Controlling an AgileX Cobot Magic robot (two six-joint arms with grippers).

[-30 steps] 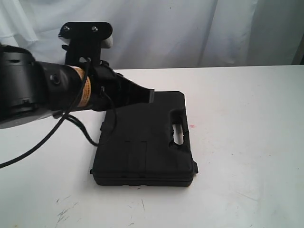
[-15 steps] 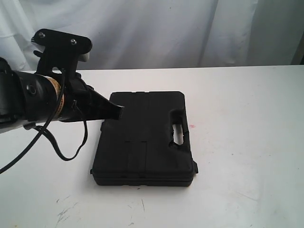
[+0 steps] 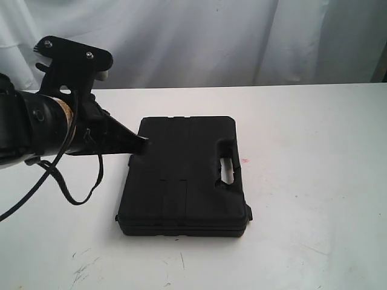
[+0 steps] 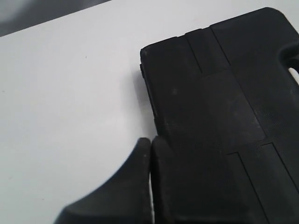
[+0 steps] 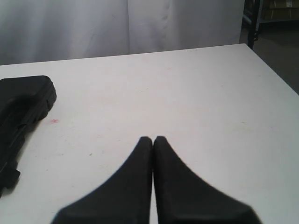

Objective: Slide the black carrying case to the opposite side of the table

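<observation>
"Case (image 3: pixel 184 175) is lying where just now?"

"Flat and closed on the table (image 3: pixel 314 181), in the left-middle of the exterior view. Its long axis is running from the near edge toward the curtain (image 3: pixel 242 42), and its handle (image 3: pixel 227 170) is facing right, toward much bare table."

"Which arm is standing nearer?"

"The left gripper (image 3: pixel 143 145). Its tip is sitting at the case's left long side, near the middle, so the case is lying broadside to its right."

"Is it touching?"

"I cannot tell; both are black and are merging. The fingers (image 4: pixel 126 186) are pressing together without gap and are holding nothing."

"And the other arm?"

"The right gripper (image 5: pixel 153 139) is pointing over bare table, well apart from the case, also pinched together and empty."

"What is the coming move asking for?"

"I am judging that a push to the right is fitting. As the tip is sitting near the middle of the long side, not its end, the case is likely to slide straight instead of turning."
</observation>
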